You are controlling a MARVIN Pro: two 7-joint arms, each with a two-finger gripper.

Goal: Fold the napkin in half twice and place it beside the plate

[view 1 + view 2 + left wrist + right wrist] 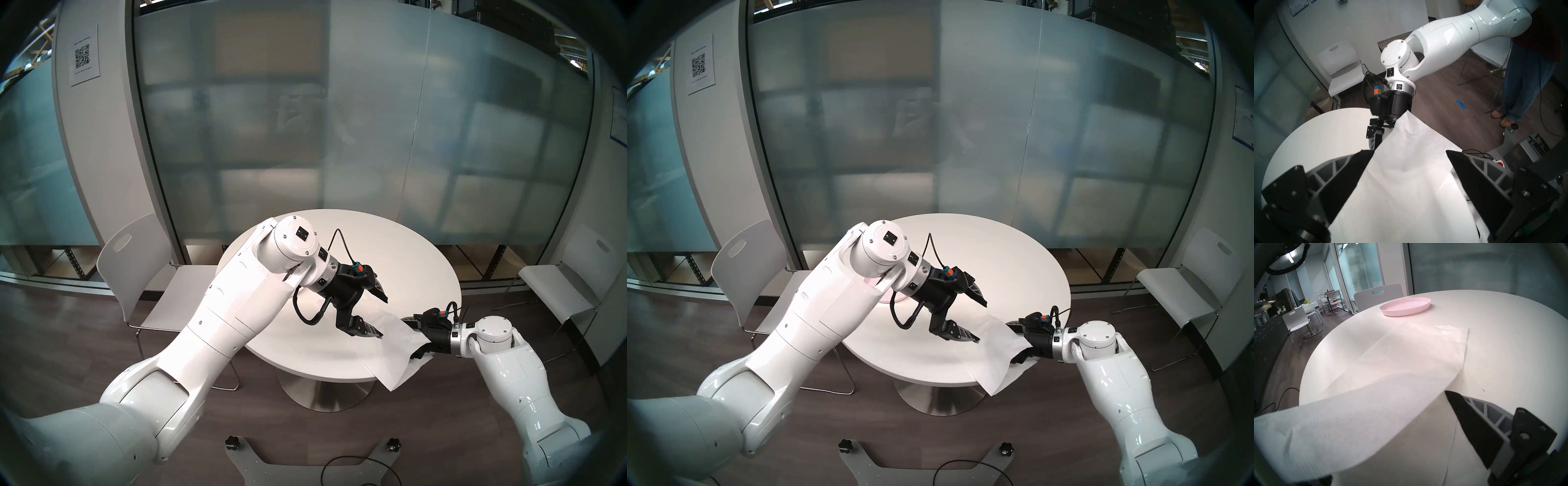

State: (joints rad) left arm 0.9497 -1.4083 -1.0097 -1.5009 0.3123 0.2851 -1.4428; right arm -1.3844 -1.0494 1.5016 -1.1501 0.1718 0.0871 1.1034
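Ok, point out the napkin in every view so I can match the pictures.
Head stereo left: napkin at lower right, overhanging the table's near edge.
Head stereo right: napkin in the same spot, slightly further left.
Left wrist: napkin fills the centre down to the bottom edge.
Right wrist: napkin across the centre and lower left, its near part lifted.
Shared landmark: the round white table.

A white paper sheet [84, 54] is stuck on the wall, up on the left. It has a black square code on it, with small lines of print above and below the code that are too tiny to read. A piece of blue tape [1461, 103] on the floor has marks on it, but they are too small to read. No other words or numbers can be read.
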